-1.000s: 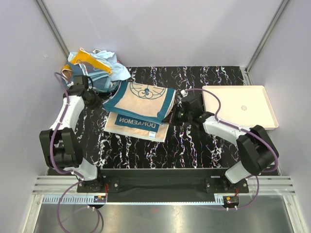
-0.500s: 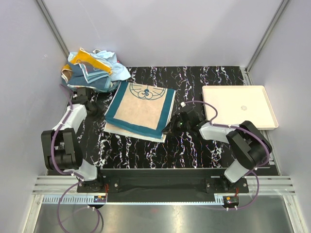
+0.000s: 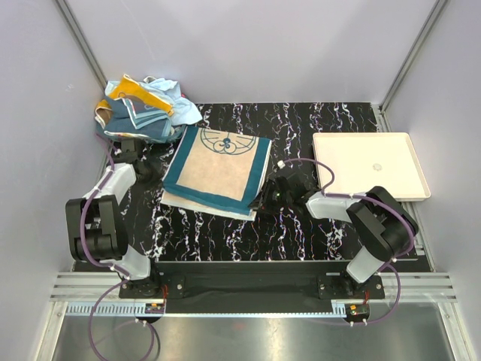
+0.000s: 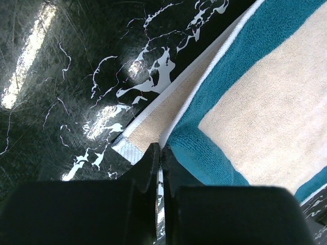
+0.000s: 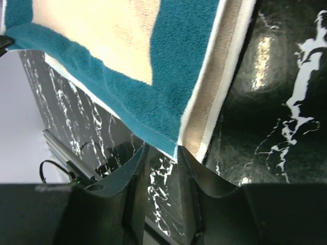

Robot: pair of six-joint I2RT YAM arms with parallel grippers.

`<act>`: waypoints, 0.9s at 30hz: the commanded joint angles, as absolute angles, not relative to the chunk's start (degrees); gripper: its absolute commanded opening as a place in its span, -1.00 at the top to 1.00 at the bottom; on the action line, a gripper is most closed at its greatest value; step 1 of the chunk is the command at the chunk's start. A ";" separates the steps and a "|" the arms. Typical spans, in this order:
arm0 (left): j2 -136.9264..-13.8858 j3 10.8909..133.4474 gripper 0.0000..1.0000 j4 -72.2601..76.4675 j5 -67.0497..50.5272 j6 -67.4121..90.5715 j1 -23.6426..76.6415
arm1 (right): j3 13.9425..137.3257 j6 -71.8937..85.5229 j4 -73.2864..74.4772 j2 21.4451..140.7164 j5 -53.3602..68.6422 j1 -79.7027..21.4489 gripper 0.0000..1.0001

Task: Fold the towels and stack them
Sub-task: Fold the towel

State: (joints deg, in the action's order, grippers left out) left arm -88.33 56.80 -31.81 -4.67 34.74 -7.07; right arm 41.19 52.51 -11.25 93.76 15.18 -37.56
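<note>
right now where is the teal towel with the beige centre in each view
top external: the teal towel lies just left of centre on the table.
left wrist: teal towel fills the right half.
right wrist: teal towel covers the upper left.
shared landmark: the black marbled table, bare beside the towel in every view.

Bright, even light from above; overhead view sharp.
Wrist views show white glare on the glossy black surface point(image 4: 30, 56); the dark jaws close to the lens are blurred, the towel point(image 4: 255, 102) crisp.
</note>
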 commanded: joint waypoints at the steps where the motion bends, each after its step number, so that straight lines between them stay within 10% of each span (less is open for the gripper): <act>1: -88.77 56.60 1.00 -29.18 -4.66 34.45 -7.30 | 41.39 51.07 -11.95 95.09 12.31 -38.32 0.28; 27: -88.94 56.51 1.00 -29.18 -4.57 34.10 -7.38 | 40.52 52.47 -15.11 95.10 11.69 -39.20 0.29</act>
